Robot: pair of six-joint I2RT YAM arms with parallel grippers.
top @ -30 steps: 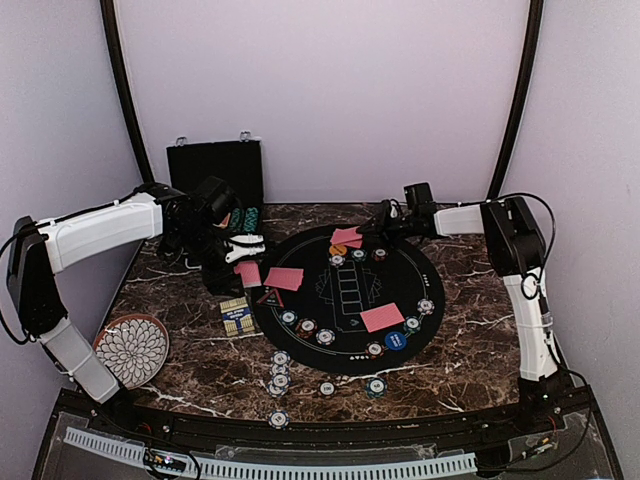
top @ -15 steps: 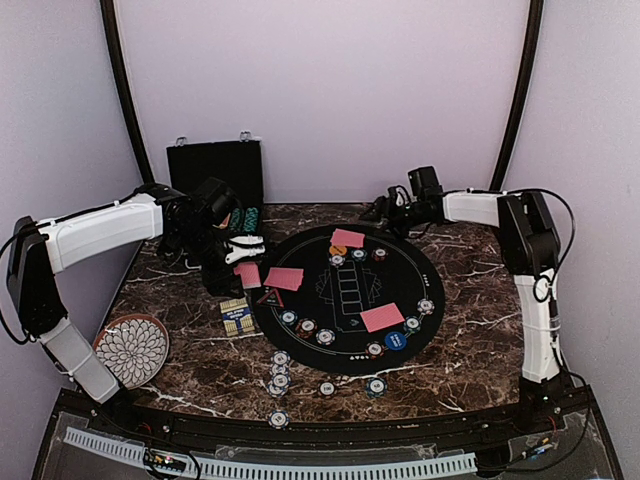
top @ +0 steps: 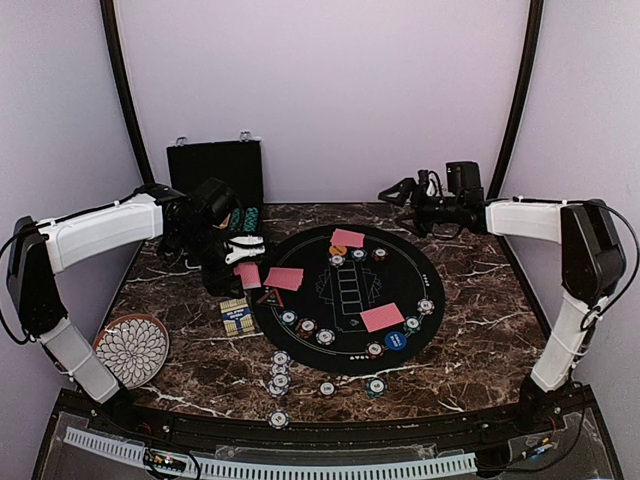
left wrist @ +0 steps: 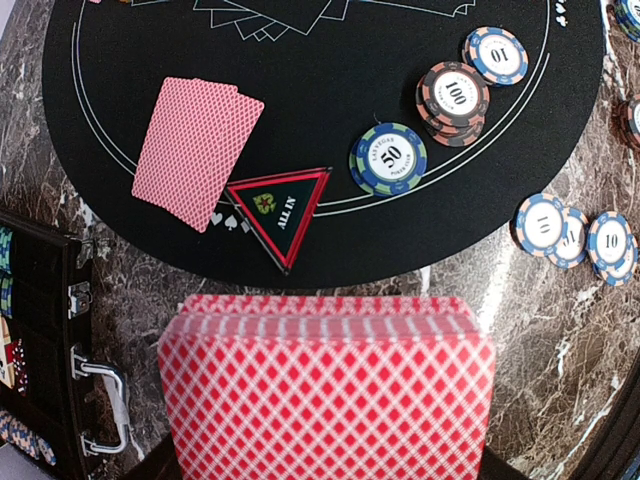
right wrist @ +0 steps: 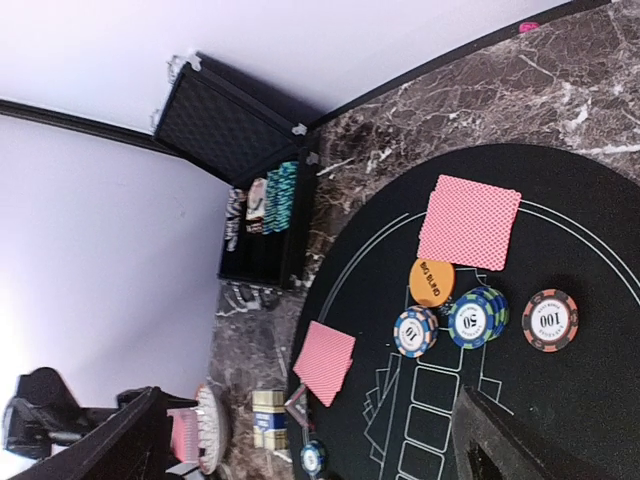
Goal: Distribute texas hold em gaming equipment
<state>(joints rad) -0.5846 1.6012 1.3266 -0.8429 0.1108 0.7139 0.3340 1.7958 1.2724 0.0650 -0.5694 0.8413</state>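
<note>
My left gripper is shut on a deck of red-backed playing cards, held at the left edge of the round black mat. Face-down card pairs lie on the mat at the far side, the left and the near right. A red-edged black triangle marker sits beside the left pair. Poker chips ring the mat, and an orange button and a blue button lie on it. My right gripper hangs open and empty above the mat's far right edge.
A black hinged case with chip rows stands open at the back left. A flower-patterned plate sits near the front left. A small card box lies left of the mat. Loose chips lie on the marble near the front edge.
My right gripper has opened and drawn back to the right and up from the far card pair, which stays on the mat. The left arm and its deck have not moved.
</note>
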